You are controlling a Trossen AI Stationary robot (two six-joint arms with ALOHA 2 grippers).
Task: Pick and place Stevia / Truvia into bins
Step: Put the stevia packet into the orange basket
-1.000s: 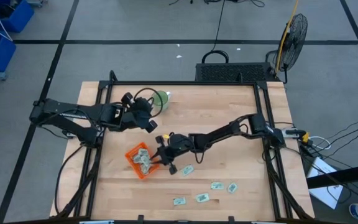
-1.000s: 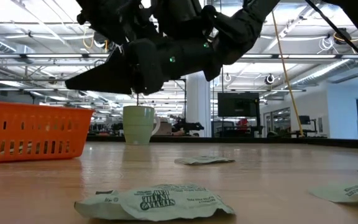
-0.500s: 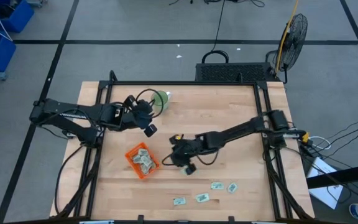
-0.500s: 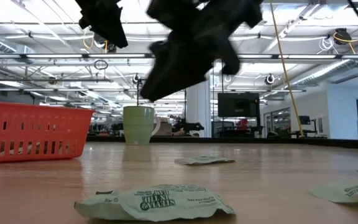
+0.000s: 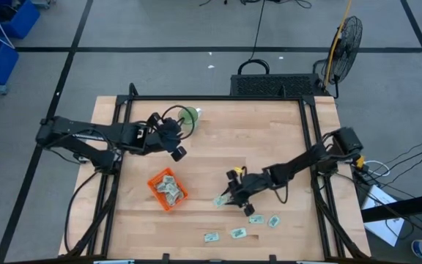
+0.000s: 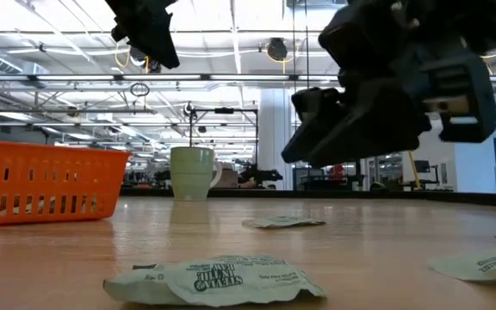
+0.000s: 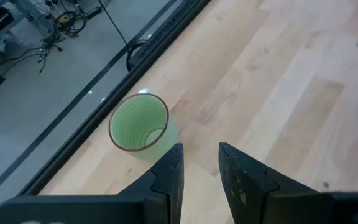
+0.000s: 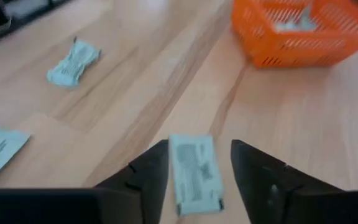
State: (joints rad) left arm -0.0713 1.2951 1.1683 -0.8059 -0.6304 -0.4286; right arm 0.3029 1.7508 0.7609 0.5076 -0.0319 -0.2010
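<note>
The orange tray (image 5: 153, 182) stands left of the table's middle with several pale green sachets (image 5: 170, 189) lying in it. More sachets lie flat on the wood: one (image 5: 220, 199) (image 8: 194, 171) right of the tray, others (image 5: 256, 218) (image 5: 238, 233) nearer the front edge. My right gripper (image 5: 231, 196) (image 8: 194, 169) hovers open just above the sachet right of the tray, one finger standing to each side of it. My left gripper (image 5: 176, 151) (image 7: 201, 168) hangs high near the far left, slightly open, with nothing between its fingers.
A round light-green cup (image 5: 189, 116) (image 7: 139, 123) stands upright near the far edge, just beyond my left gripper. A black frame rails the table's sides. Bare wood lies between the tray (image 8: 291, 43) and the loose sachets.
My right gripper has swung from over the orange tray toward the table's right and near edges, staying low, and now hangs over the loose sachet beside the tray. The tray and the sachets have stayed where they were.
</note>
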